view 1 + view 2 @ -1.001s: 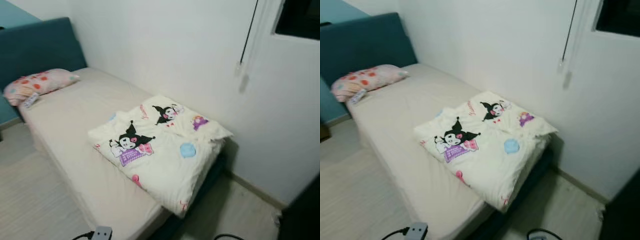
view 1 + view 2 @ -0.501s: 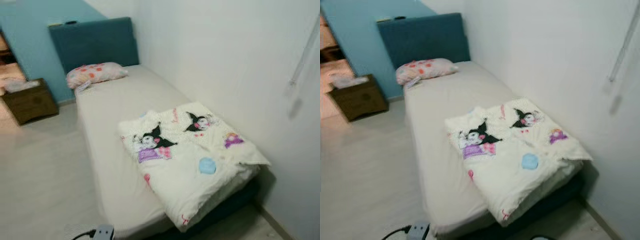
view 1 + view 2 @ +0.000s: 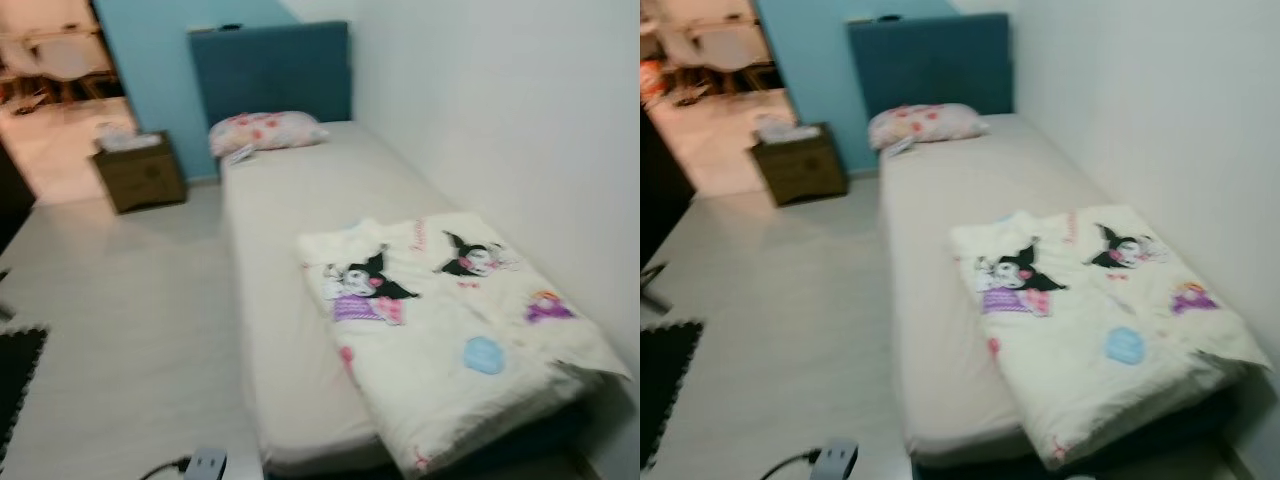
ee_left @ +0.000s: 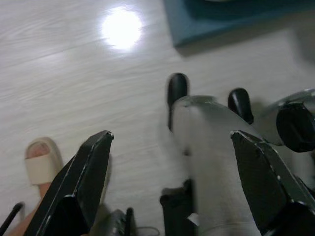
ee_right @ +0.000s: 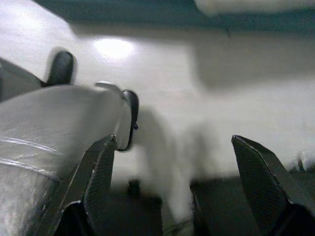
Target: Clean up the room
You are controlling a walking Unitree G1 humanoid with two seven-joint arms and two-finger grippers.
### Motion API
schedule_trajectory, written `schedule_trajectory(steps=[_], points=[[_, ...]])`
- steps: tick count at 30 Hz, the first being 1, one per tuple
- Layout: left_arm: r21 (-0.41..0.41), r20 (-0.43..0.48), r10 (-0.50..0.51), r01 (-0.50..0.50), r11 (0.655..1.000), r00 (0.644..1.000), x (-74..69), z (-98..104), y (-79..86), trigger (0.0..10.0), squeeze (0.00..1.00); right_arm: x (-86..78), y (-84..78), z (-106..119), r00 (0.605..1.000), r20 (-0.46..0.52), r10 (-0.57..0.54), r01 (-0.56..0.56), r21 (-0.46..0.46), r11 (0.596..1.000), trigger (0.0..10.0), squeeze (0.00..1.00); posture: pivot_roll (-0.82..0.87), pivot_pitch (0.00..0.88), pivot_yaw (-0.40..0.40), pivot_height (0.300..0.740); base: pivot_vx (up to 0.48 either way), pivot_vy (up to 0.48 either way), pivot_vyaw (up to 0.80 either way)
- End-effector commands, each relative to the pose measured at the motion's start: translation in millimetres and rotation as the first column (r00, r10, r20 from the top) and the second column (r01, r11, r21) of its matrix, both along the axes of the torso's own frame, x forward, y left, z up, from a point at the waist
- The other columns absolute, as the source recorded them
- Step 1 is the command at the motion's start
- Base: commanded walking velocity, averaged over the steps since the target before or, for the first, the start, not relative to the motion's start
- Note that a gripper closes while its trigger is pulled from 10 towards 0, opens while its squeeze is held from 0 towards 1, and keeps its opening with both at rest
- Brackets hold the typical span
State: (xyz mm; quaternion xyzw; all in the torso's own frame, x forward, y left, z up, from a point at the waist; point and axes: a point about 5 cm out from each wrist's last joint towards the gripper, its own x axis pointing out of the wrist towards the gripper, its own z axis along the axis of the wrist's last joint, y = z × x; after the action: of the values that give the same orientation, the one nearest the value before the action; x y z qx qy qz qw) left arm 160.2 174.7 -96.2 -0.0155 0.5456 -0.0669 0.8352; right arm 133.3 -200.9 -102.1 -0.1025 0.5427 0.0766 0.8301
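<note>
Both arms moved over pale wood-grain floor (image 3: pixel 130 330), the left claw (image 4: pixel 170 182) and right claw (image 5: pixel 172 182) each with fingers spread apart on nothing. A person's sandalled foot (image 4: pixel 40 160) showed by the left claw. Farther on, a folded cartoon-print quilt (image 3: pixel 450 320) lay soft on the foot of the beige bed (image 3: pixel 300 200). Beyond lay a spotted pillow (image 3: pixel 265 131), a teal padded headboard (image 3: pixel 270 70) and a brown nightstand (image 3: pixel 140 175).

small pale object (image 3: pixel 242 153) beside pillow (image 3: pixel 265 131), too blurred to identify
</note>
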Motion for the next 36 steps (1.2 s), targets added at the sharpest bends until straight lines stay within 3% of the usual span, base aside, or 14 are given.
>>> schedule_trajectory(steps=[1, 5, 11, 20, 28, 36], points=[[-0.002, -0.016, -0.006, 0.006, 1.000, 1.000, -4.0, -2, -2.4, 10.0, 0.00, -6.7, 14.0, -4, 0.999, -0.023, 0.023, -0.022, 0.055, 0.998, 10.0, 0.00, -0.09, 0.000, 0.044, 0.731, 0.000, 0.000, 0.77], [-0.001, -0.014, -0.010, 0.010, 1.000, 1.000, -3.8, -2, -2.3, 10.0, 0.00, -3.6, 8.3, -2, 1.000, 0.011, -0.001, 0.001, -0.020, 1.000, 10.0, 0.00, -0.09, 0.001, 0.044, 0.731, 0.000, 0.000, 0.78], [-0.001, -0.014, -0.028, 0.028, 1.000, 1.000, -3.1, -1, -1.9, 10.0, 0.00, -2.3, 2.3, -2, 0.998, 0.008, -0.065, 0.065, -0.031, 0.997, 10.0, 0.00, -0.09, 0.007, 0.049, 0.731, 0.000, -0.179, 0.00], [-0.006, -0.016, -0.034, 0.034, 0.999, 0.999, -4.1, -2, -3.2, 10.0, 0.00, -11.9, 3.9, -5, 0.995, -0.016, -0.099, 0.099, 0.024, 0.995, 10.0, 0.00, -0.09, 0.019, 0.051, 0.731, 0.000, -0.464, 0.00], [0.005, -0.012, -0.029, 0.029, 1.000, 1.000, -4.3, -2, -1.6, 10.0, 0.00, -8.7, 7.7, -4, 0.990, -0.003, -0.140, 0.140, 0.053, 0.989, 10.0, 0.00, -0.09, 0.024, 0.054, 0.731, 0.000, -0.449, 0.00], [0.014, -0.012, -0.015, 0.016, 1.000, 1.000, -4.8, -2, 0.2, 10.0, 0.00, -9.7, 9.0, -5, 0.989, 0.005, -0.151, 0.150, 0.053, 0.987, 10.0, 0.00, -0.09, 0.019, 0.051, 0.731, 0.000, 0.000, 0.00]])
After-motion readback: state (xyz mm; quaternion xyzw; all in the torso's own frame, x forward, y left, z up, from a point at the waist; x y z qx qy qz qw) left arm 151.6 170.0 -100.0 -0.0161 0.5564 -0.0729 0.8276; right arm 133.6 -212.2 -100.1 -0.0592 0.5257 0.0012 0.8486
